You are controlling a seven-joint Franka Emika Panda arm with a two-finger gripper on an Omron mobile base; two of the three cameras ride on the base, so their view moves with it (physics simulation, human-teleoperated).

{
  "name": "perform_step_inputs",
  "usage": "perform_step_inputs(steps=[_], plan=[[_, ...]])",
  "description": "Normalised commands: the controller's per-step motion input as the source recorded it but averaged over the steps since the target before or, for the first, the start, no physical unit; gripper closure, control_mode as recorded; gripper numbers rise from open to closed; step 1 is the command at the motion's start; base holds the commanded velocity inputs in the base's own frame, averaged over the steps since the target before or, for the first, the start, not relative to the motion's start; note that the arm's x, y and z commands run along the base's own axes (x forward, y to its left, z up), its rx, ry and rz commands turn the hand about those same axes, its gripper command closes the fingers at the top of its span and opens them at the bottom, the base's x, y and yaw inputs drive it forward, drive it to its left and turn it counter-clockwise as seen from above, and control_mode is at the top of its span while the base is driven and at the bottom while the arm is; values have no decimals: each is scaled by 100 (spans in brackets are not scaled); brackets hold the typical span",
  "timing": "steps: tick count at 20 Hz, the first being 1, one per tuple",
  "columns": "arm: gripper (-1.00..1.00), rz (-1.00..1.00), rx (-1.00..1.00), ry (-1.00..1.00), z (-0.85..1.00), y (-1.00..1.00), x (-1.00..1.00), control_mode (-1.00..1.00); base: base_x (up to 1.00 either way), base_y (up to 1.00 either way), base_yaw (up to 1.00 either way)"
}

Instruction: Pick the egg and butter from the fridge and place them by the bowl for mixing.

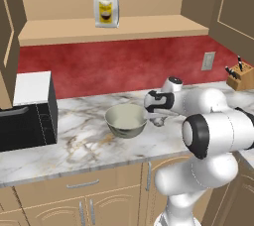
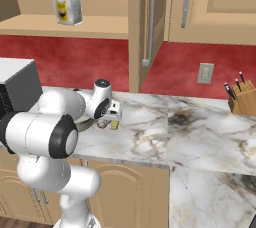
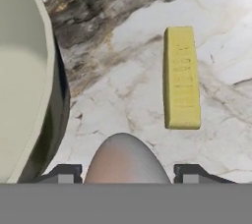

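1. Egg [image 3: 127,159]: a smooth, rounded shape, greyish-tan with a dull sheen, sitting between the two dark fingertips [image 3: 64,174] at the bottom of the hand view. The gripper [image 3: 127,175] has its jaws spread to the egg's width; whether they press on it cannot be told.
2. Butter [image 3: 181,78]: a pale-yellow rectangular stick with a faintly grainy top face, lying flat on the counter [image 1: 74,148] just beyond the egg and apart from it. In the right base view it shows as a small yellow piece under the gripper [image 2: 114,120].
3. Bowl [image 1: 126,120]: wide, round and plain, pale cream-grey inside with a darker outer wall. It stands on the counter beside the gripper [image 1: 158,117], and its curved rim [image 3: 47,46] runs close to the egg.
4. Counter: polished white marble with grey and ochre veins, over tan wooden cabinet doors.
5. Surroundings: red textured wall, wooden knife block [image 2: 242,98], black-and-white microwave [image 1: 27,111], and a white bag [image 1: 106,3] on the wooden shelf.
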Motion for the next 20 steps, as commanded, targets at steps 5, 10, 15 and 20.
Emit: perform_step_inputs(steps=[5,10,15,20], plan=[[-100,0,0,-5,14,0,-10,-100,0,0,0],[-100,0,0,-14,83,12,-54,-100,0,0,0],[-100,0,0,-16,100,26,-100,-100,0,0,0],[-100,0,0,-14,95,44,-100,-100,0,0,0]])
